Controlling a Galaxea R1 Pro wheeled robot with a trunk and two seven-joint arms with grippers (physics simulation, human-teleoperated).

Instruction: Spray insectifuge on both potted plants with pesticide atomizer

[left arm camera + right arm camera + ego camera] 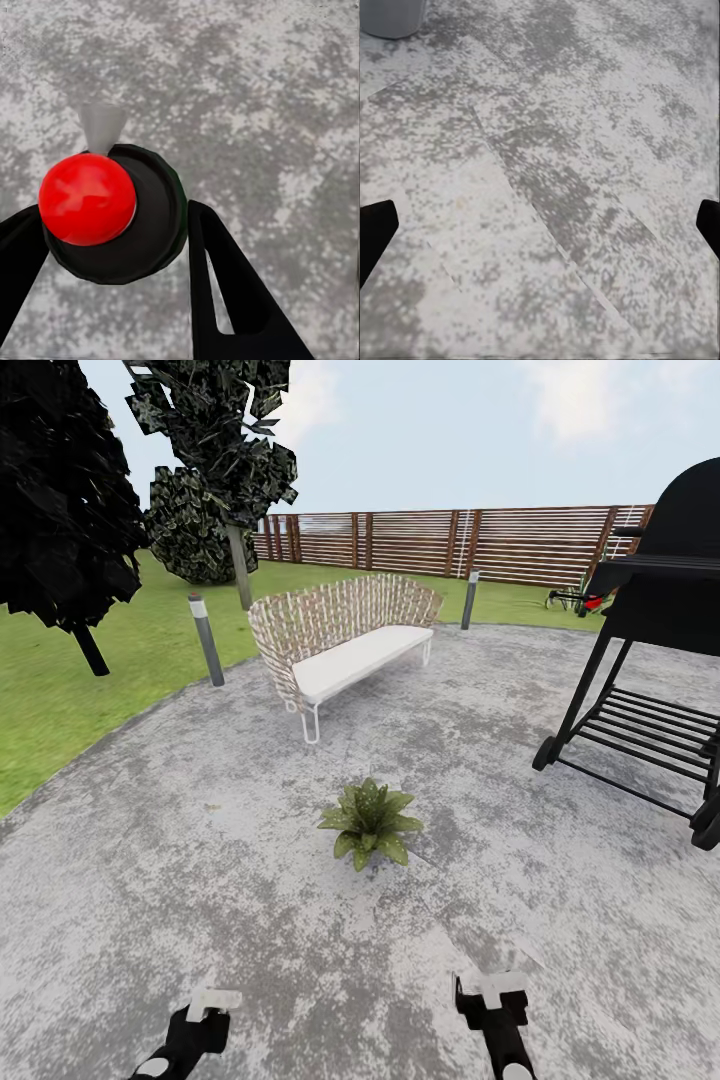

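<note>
Seen from the head: a grey stone patio (200, 840) with one potted plant (370, 835) standing alone near its middle, ahead of both arms and apart from everything else; beyond it a woven bench (340, 640) with a white seat, to the right a black grill (650, 660) on wheels, two grey bollards (207, 640) at the patio's edge, then lawn (120, 660), dark trees (60, 500) and a brown slatted fence (480, 540). Low in that view, the left gripper (205, 1010) and right gripper (490, 1000), both over bare stone, too small there to judge their openings. Told by the left wrist alone: left gripper (112, 217) clamped on the atomizer (150, 217), seen end-on as a round dark body with a greenish rim, a red ball on it and a pale cone pointing away over the stone; one black finger (22, 247) against the body on one side, the other finger pressed close to its opposite side. Told by the right wrist alone: right gripper (540, 217) spread wide, fingertips (375, 229) at the far edges, holding nothing and touching nothing, mottled patio beneath, with the edge of some grey round thing (390, 15) at one corner, too cut off to name
</note>
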